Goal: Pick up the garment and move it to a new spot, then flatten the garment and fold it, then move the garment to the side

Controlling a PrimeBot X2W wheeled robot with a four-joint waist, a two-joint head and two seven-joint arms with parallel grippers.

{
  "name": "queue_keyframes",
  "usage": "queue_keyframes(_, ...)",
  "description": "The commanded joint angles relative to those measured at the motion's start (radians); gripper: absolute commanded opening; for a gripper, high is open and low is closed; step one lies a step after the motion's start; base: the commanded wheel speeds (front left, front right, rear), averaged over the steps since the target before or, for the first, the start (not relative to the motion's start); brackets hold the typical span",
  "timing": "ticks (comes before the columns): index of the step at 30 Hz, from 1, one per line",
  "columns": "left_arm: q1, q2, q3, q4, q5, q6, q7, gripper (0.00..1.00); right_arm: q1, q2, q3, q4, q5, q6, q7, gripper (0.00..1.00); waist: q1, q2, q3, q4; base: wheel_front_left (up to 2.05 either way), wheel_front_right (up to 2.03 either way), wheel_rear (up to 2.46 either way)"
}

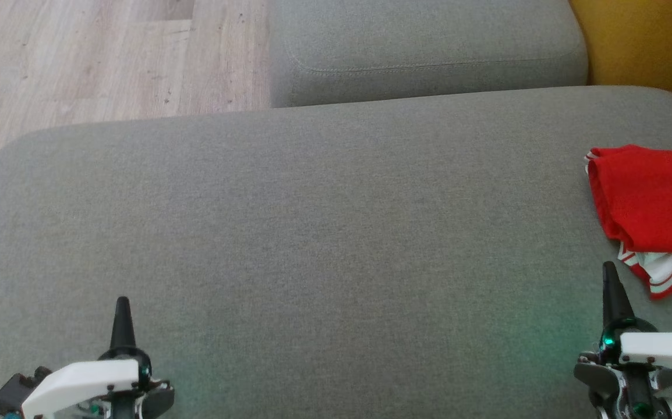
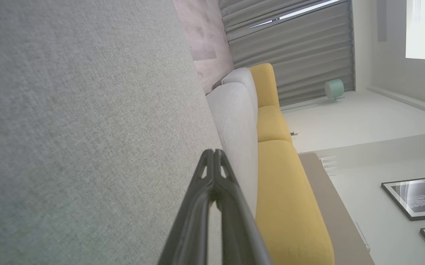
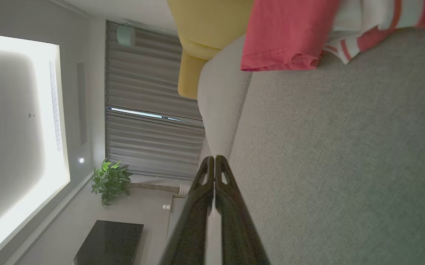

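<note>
The garment lies on the grey cushion at about 3 o'clock in the head view, and the picture edge cuts off its right part. It is red cloth with a white striped part showing at its lower end. It lies in a loose bundle of several layers, not spread flat.

The left tool is at 7 o'clock, well apart from the garment. Its two fingers are pressed together and hold nothing. The right tool is at 5 o'clock, with the tip near the striped corner but not touching it. In the right wrist view its fingers are also pressed together, with nothing between them.

I judge the garment to be light, soft and limp, so it will hang and fold by itself when one tool lifts it. It is not fragile, and the cloth should not slip much between the fingers. The layers may separate, so a pinch in the middle can catch only the top layer. A better place seems to be the red hemmed edge at 9 o'clock of the bundle, or the striped corner at 6 o'clock. For flattening, I think two corners well apart are needed, one for each tool. The cushion is soft too, so the fingers can press in a little to get under the edge.
</note>
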Motion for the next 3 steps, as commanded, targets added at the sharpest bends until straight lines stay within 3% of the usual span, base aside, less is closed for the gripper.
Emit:
queue_keyframes(1,-0.058,0.010,0.038,-0.023,-0.026,-0.009,0.006,0.00,-0.055,-0.022,0.011,-0.028,0.028,-0.001,0.007,0.00,-0.0001,0.0000,0.000,-0.001,0.00,0.00,0.00)
queue_keyframes(3,-0.063,0.010,0.046,-0.020,-0.050,-0.014,0.013,0.00,-0.060,-0.022,0.008,-0.026,0.050,-0.001,0.013,0.00,-0.0001,0.0000,0.001,-0.002,0.00,0.00,0.00)
